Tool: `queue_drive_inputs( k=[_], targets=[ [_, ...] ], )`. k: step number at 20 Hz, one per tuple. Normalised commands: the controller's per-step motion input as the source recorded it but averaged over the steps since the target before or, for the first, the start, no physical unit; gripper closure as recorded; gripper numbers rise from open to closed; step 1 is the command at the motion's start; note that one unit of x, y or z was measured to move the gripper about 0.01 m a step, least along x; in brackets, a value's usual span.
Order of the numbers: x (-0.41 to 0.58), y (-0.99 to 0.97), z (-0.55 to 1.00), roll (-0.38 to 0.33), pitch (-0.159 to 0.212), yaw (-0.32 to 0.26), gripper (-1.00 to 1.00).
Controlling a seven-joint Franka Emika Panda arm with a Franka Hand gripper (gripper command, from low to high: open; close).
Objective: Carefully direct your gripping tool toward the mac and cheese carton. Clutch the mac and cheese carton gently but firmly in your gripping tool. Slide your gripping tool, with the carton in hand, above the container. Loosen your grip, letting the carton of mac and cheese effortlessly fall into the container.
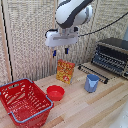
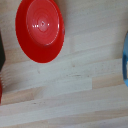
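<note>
The mac and cheese carton, orange-yellow with red print, stands upright on the wooden table near the back wall. My gripping tool hangs high over the table in front of it with its two dark fingers apart and nothing between them. The container, a red mesh basket with a blue-grey rim, sits at the exterior view's lower left, well apart from the carton. The wrist view shows no carton, but the edge of one dark finger at the left.
A small red bowl lies between basket and carton. A blue cup stands to the carton's right. A toaster oven with its pulled-out rack stands at the right. A screen wall runs behind.
</note>
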Motion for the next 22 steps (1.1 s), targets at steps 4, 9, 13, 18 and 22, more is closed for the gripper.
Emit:
queue_drive_inputs(
  k=[4, 9, 13, 18, 22],
  targets=[
    [0.236, -0.86, -0.13, 0.094, -0.032, -0.008, -1.00],
    [0.265, -0.96, -0.08, 0.110, -0.048, 0.016, -1.00],
    [0.314, -0.74, -0.13, 0.115, -0.030, 0.087, -1.00],
    [0.211, -0.07, -0.29, 0.018, -0.001, 0.170, -1.00],
    [0.106, 0.00, -0.16, 0.000, 0.028, 0.235, -1.00]
  ],
)
